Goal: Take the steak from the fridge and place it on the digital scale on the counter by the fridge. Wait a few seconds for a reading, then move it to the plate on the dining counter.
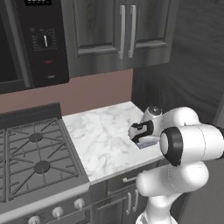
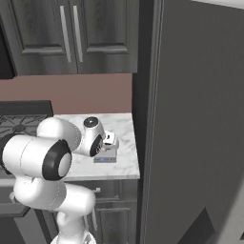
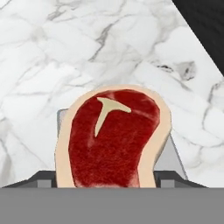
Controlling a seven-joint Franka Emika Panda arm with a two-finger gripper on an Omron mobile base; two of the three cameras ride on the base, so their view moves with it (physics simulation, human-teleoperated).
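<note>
Steak (image 3: 111,138) lies atop the digital scale (image 3: 169,154) on the counter (image 1: 103,135); whether the gripper (image 1: 139,131) grips it, I cannot tell; overhanging, a nudge could slide it off

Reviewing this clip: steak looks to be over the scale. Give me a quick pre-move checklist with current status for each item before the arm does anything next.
1. Steak lies over the digital scale, whose grey edges show on both sides in the hand view: ok.
2. Scale sits on the counter next to the fridge: ok.
3. Gripper is directly above the scale: ok.
4. Fingers released from the steak: cannot tell, the tips are hidden at the bottom of the hand view.
5. Steak resting flat, fully on the pad: cannot tell, its near end is cut off.
6. Scale reading shown: cannot tell.
</note>
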